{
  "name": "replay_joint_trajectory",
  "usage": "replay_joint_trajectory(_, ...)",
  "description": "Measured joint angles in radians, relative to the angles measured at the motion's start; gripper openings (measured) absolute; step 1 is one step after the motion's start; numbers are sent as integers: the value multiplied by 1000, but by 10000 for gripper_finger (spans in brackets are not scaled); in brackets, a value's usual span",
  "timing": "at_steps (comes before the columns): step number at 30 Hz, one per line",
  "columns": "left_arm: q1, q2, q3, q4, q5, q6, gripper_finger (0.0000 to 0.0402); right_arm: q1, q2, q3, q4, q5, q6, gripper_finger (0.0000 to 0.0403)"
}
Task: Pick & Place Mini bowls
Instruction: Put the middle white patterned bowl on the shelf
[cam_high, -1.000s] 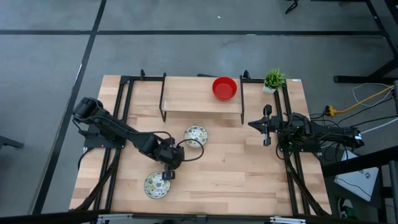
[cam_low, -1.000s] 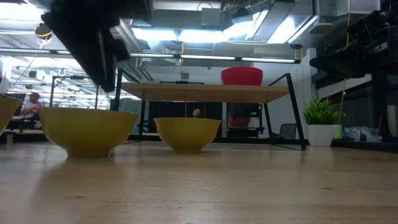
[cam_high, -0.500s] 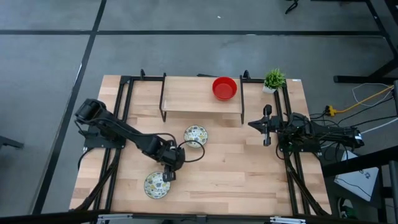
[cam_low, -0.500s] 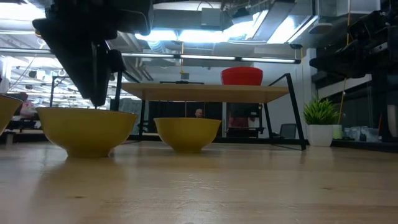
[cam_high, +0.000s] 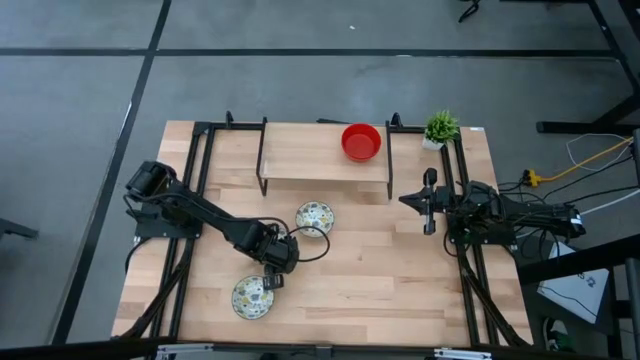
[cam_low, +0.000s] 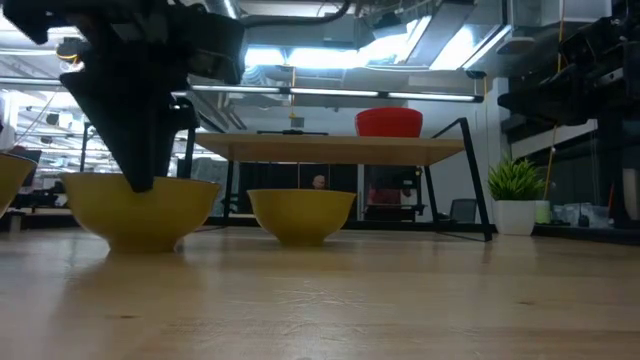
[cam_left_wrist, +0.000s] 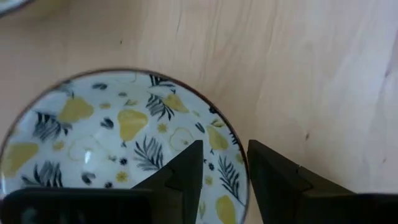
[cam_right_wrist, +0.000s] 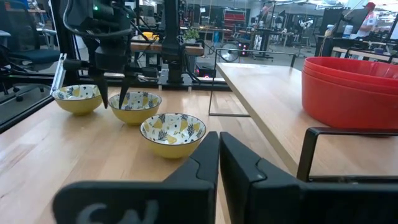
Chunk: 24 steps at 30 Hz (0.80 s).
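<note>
- Lowering onto a bowl rim is how I read this moment: the left gripper (cam_high: 273, 279) sits in the lower left of the high view, its fingers spread to straddle the rim of the middle patterned bowl (cam_high: 252, 297), one inside and one outside as the left wrist view shows, not yet closed on it.
- A second patterned bowl (cam_high: 315, 216) rests just above and to the right of it on the bench (cam_high: 380, 270); the right wrist view shows a third patterned one on the middle bowl's other side.
- Red bowls (cam_high: 361, 141), stacked as far as I can tell, stand on the raised shelf (cam_high: 300, 155) at upper centre, beside the potted plant (cam_high: 440, 127).
- The right gripper (cam_high: 429, 226) waits at the right of the bench, closed and holding nothing.
- Risks I see: the rim is glossy and thin, so a shallow pinch could let the bowl slip or tip on lifting.
- Pressing down off-centre could flip the bowl or skate it across the wood.
- Swinging toward the shelf could clip the neighbouring bowl or the shelf's frame.
</note>
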Motion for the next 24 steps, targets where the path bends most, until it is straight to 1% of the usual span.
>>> replay_joint_trajectory(8, 2, 10, 0, -22, -18, 0, 85, 0, 0, 0, 0, 0, 0, 17)
replay_joint_trajectory(17, 2, 5, 1, -34, -40, 1, 19, 0, 0, 0, 0, 0, 0, 17)
replay_joint_trajectory(24, 2, 5, 1, -36, -35, 1, 23, 0, 0, 0, 0, 0, 0, 17)
